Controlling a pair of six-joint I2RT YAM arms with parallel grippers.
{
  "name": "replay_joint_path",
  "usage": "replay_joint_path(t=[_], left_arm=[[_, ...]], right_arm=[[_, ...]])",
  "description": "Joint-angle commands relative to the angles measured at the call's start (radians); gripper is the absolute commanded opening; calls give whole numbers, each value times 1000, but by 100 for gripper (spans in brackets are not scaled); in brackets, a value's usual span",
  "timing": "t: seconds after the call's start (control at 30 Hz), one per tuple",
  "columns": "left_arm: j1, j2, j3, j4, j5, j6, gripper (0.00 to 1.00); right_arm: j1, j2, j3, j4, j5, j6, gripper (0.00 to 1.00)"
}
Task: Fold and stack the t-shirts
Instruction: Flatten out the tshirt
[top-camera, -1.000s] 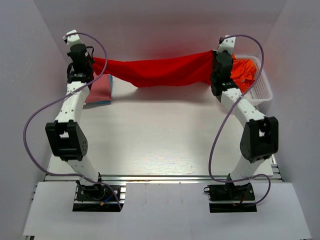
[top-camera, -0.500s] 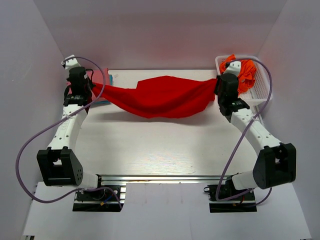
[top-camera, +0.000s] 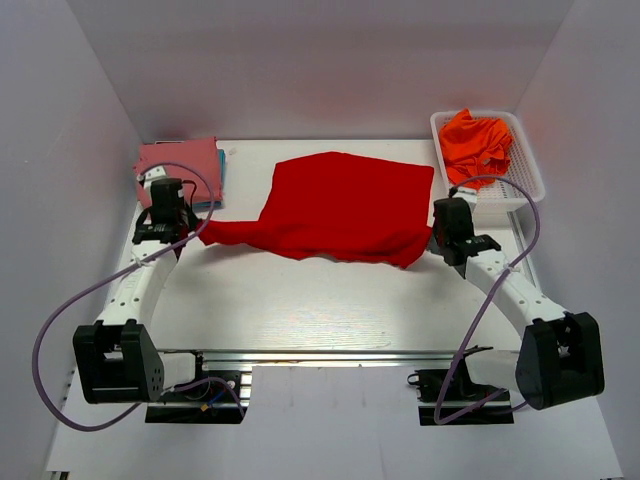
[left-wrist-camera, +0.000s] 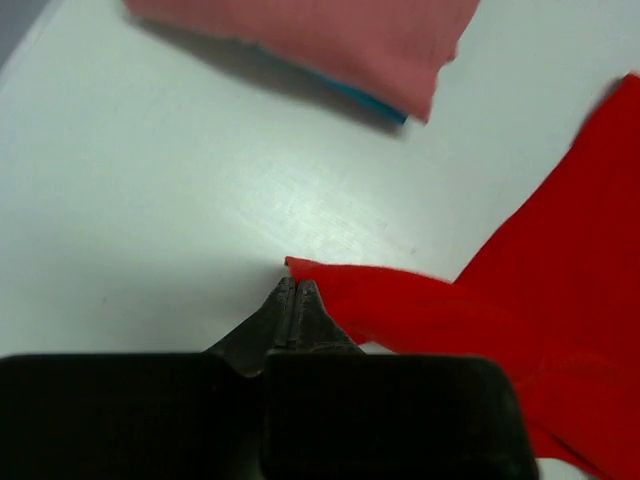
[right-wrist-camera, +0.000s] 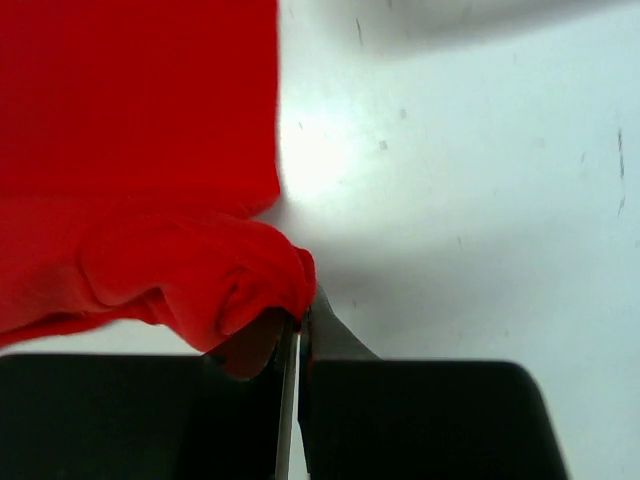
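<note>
The bright red t-shirt (top-camera: 340, 205) lies spread on the white table, its far part flat, its near edge held up. My left gripper (top-camera: 172, 222) is shut on the shirt's left corner (left-wrist-camera: 330, 280). My right gripper (top-camera: 452, 232) is shut on the shirt's bunched right corner (right-wrist-camera: 250, 275). A folded dusty pink t-shirt (top-camera: 180, 160) lies on a teal-blue t-shirt (left-wrist-camera: 360, 97) at the back left. Orange t-shirts (top-camera: 476, 140) fill the basket at the back right.
The white mesh basket (top-camera: 525, 175) stands at the back right corner. White walls enclose the table on three sides. Bare table (top-camera: 320, 300) lies between the shirt and the arm bases.
Both grippers have come down and toward the near edge with the red shirt. The shirt hung stretched in the air before; now most of it lies on the table.
</note>
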Motion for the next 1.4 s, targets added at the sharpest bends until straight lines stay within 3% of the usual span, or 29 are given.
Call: replay_joint_path(t=[0.0, 0.23, 0.27, 0.3, 0.33, 0.37, 0.57, 0.6, 0.77, 0.9, 1.0, 1.2, 1.33, 1.37], left_arm=[[-1, -29, -83, -54, -26, -61, 0], [8, -7, -157, -124, -101, -176, 0], [8, -7, -157, -138, -115, -189, 5], [8, 3, -157, -138, -115, -190, 23], [8, 14, -137, -151, -115, -199, 48], [8, 14, -125, -167, -106, -199, 99], [-5, 17, -11, -197, -51, -199, 100], [-5, -7, -11, -177, -8, -176, 100], [-15, -12, -48, 38, 254, -68, 100], [-24, 156, -14, 113, 503, -24, 100], [-44, 287, -3, 141, 596, -24, 100], [-85, 440, 35, 161, 618, -24, 100], [-94, 565, 101, 161, 606, -24, 100], [-94, 621, 140, 161, 606, -24, 100]], right_arm=[[1, -29, -49, -67, 7, 73, 0], [-5, 8, -162, -69, -67, 145, 1], [-7, 22, -162, -76, -53, 148, 17], [-4, 31, -158, -95, -46, 165, 26], [-4, 48, -141, -104, -41, 154, 35], [-1, 66, -117, -124, -23, 154, 46], [2, 31, 19, -144, 8, 85, 69], [4, 25, 41, -136, -24, 64, 90], [10, 58, 81, 44, -202, -37, 90], [25, 220, 198, 60, -262, -53, 90], [28, 365, 321, 52, -286, -62, 90], [21, 654, 572, -27, -273, -27, 90], [22, 676, 545, -37, -332, -5, 90], [25, 670, 475, -32, -366, -5, 90]])
